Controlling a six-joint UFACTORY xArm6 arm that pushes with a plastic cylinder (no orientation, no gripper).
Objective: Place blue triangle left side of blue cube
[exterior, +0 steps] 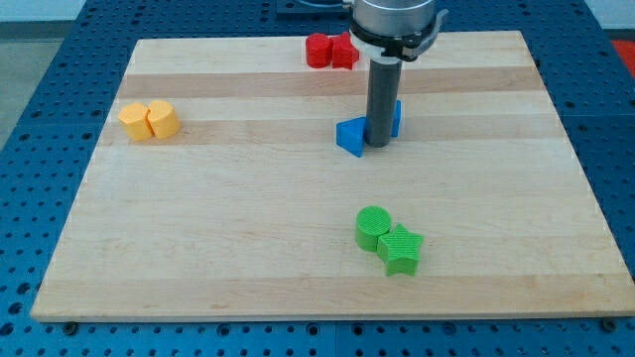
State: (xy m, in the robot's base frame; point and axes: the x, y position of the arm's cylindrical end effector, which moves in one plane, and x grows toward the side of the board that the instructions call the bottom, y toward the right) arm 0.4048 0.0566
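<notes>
The blue triangle (349, 136) lies on the wooden board near the middle, a little toward the view's top. The blue cube (395, 117) is just to its right and slightly higher, mostly hidden behind the rod. My tip (378, 146) rests on the board between the two blue blocks, touching or nearly touching the triangle's right side. The dark rod rises straight up from there to the arm's grey flange at the view's top.
Two red blocks (330, 51) sit together at the top edge. Two yellow blocks (149, 120) sit together at the left. A green cylinder (373, 226) and a green star (401, 249) touch each other toward the bottom. The board (198, 248) lies on a blue perforated table.
</notes>
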